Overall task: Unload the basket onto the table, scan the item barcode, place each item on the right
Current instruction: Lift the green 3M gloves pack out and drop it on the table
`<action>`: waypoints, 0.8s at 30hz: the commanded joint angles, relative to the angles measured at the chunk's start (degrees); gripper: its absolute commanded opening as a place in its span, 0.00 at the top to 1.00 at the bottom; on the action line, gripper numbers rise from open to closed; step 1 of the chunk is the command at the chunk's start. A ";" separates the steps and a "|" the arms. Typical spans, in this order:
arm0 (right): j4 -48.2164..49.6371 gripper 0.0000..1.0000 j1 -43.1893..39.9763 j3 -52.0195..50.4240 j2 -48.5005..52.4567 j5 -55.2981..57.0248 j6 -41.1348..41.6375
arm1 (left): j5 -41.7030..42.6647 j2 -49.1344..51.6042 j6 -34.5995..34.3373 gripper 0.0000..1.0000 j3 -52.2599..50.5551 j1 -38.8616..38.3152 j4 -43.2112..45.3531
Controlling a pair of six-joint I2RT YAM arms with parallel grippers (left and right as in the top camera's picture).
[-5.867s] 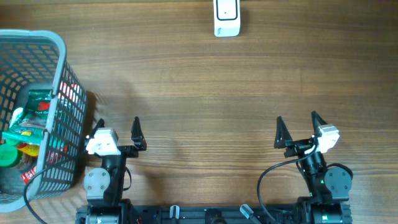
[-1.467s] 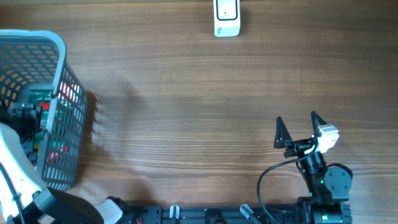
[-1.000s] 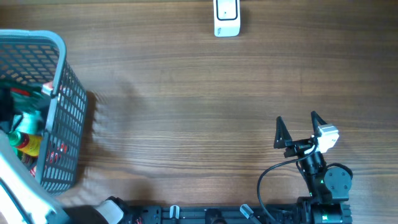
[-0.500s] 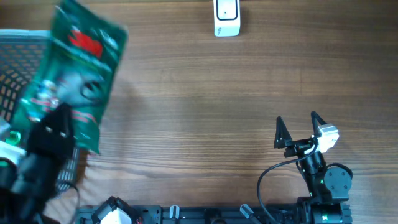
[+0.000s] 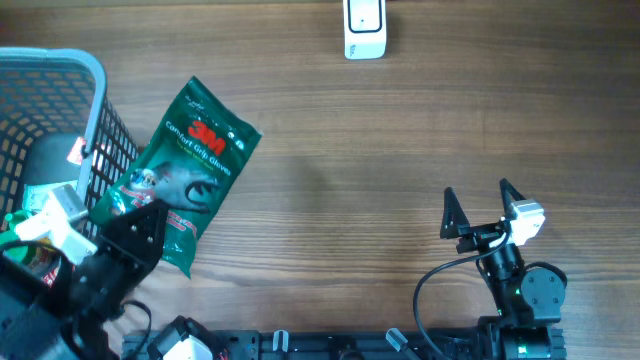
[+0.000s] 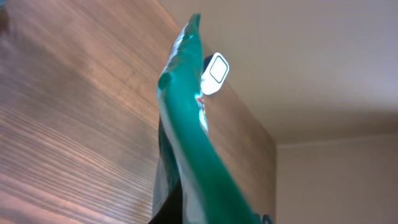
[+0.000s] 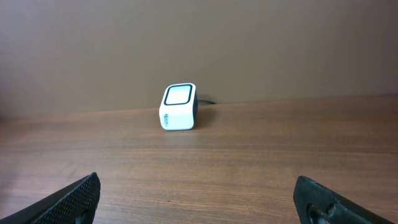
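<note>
the green packet (image 5: 195, 150) carries a red "3m" logo and, under it, white lettering that reads "comfort grip gloves"; the smaller print lower down is too fine to read. the left gripper (image 5: 150, 215) pinches the packet's lower end, fingers pressed together on the film, and holds it up just right of the grey plastic basket (image 5: 95, 70). seen from overhead, the packet's lower left part overlaps the basket's rim. in the left wrist view the packet shows edge-on, its top end pointing toward the white scanner (image 5: 364, 28). the scanner stands at the table's far edge, well apart from the packet. its face has a dark-framed window, and the small mark below that is too small to read. the right gripper (image 5: 478, 205) sits near the table's near edge with its fingers spread wide, holding nothing. a broad stretch of open wooden table (image 5: 350, 170) lies between packet, scanner and right gripper.
</note>
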 commanded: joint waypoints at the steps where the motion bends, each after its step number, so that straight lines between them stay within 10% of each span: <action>1: 0.31 0.00 0.28 -0.07 -0.33 0.76 0.76 | 4.59 -0.02 1.46 0.96 -5.66 0.09 2.40; 16: 0.31 0.00 0.28 -0.07 -0.33 0.74 0.76 | 12.20 2.10 -6.45 0.96 -5.70 -4.90 19.87; 24: 0.31 0.00 0.28 -0.07 -0.33 0.76 0.74 | -5.73 14.16 -6.23 0.96 -5.88 -31.69 26.77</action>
